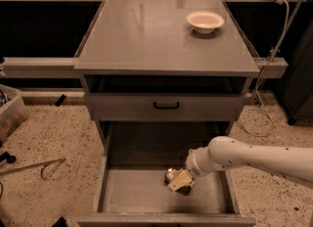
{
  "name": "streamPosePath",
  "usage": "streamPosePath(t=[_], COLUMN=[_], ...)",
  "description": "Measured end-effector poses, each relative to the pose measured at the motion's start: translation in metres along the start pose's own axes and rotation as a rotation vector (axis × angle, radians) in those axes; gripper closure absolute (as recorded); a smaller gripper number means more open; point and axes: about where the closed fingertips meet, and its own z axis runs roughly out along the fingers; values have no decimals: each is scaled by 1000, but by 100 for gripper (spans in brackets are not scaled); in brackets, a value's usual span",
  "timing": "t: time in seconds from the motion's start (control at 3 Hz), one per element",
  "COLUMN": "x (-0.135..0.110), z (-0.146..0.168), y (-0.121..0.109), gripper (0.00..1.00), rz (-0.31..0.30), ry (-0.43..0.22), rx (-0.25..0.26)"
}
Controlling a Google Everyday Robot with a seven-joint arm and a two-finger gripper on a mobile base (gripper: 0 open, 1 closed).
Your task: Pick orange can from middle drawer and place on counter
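One gripper [180, 181] meets the orange can [171, 174] in the middle drawer [132, 192], near its front edge; you cannot tell its grasp. Secure it, then lift straight up, clearing the walls.

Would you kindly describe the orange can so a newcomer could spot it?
Start at the broad grey matte counter and drop to the deep grey metal drawer pulled open below. On its floor, right of centre, lies the small shiny orange-gold can, with the robot's pincer at it. It alone glints; the white bowl sits up on the counter.
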Motion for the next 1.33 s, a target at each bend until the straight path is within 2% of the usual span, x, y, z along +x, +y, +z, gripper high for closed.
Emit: streamPosePath(t=[0.67,1.33], x=[12,29], z=[52,87], y=[-7,-11], gripper=[0,0], rz=[18,43], ry=[9,35], rx=[41,70])
